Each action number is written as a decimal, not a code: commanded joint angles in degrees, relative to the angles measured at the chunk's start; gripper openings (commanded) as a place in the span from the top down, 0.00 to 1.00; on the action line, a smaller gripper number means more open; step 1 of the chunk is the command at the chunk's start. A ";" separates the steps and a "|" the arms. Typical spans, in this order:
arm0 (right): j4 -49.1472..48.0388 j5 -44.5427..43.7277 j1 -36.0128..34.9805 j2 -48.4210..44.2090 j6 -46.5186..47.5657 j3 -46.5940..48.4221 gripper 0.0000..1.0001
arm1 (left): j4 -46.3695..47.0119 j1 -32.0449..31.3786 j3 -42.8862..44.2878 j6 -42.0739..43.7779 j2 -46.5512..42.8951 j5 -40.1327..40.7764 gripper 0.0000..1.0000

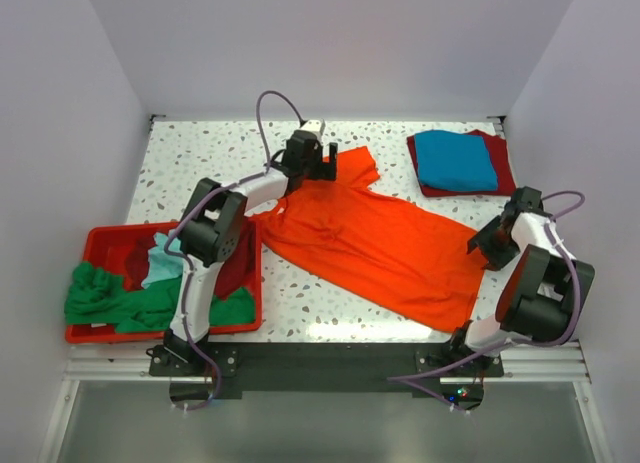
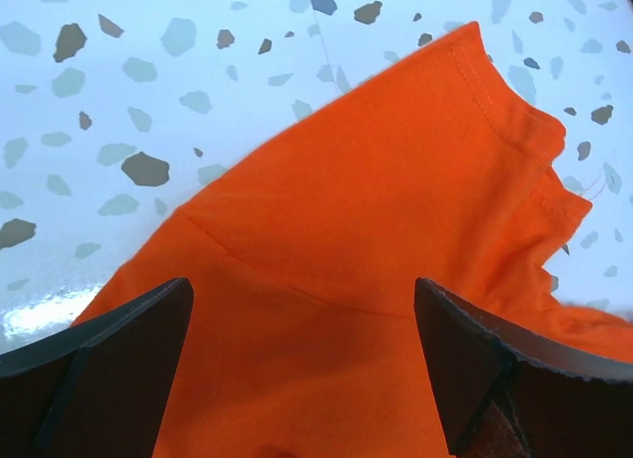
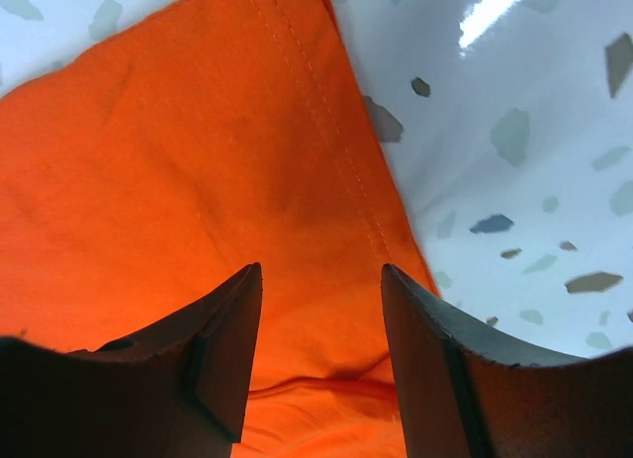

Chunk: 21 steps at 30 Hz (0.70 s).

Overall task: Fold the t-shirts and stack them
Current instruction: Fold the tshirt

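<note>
The bright orange t-shirt [image 1: 385, 243] lies spread diagonally across the middle of the table. My left gripper [image 1: 318, 169] is open over its far sleeve; in the left wrist view [image 2: 302, 290] the jaws straddle orange cloth [image 2: 376, 201] without pinching it. My right gripper [image 1: 484, 247] is open at the shirt's right hem corner; in the right wrist view [image 3: 321, 272] the jaws stand over the stitched hem [image 3: 316, 112]. A folded blue t-shirt [image 1: 455, 159] lies on a folded dark red one [image 1: 500, 168] at the back right.
A red plastic bin [image 1: 98, 240] at the near left holds crumpled green [image 1: 105, 298], light teal [image 1: 163, 265] and dark red [image 1: 236, 268] shirts; the green one hangs over its edge. White walls close in the speckled table [image 1: 200, 158].
</note>
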State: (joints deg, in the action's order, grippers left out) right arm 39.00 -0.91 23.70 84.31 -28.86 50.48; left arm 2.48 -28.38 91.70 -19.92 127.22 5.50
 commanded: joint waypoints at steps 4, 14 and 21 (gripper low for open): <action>-4.20 4.42 0.20 5.77 1.53 -0.91 0.45 | 5.87 0.26 -4.07 1.46 0.22 -2.95 0.01; 5.55 2.75 0.12 10.09 1.18 -2.57 0.48 | -1.42 1.31 -9.26 2.70 -2.32 0.56 0.00; 7.49 4.50 0.11 5.34 0.91 -6.36 0.47 | -5.82 1.49 -12.33 2.08 -6.19 0.74 0.00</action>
State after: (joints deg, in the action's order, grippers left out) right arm 41.12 2.72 23.75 89.12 -27.86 48.29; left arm 3.33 -27.73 81.80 -17.87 123.63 4.75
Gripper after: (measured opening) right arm 0.526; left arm 0.996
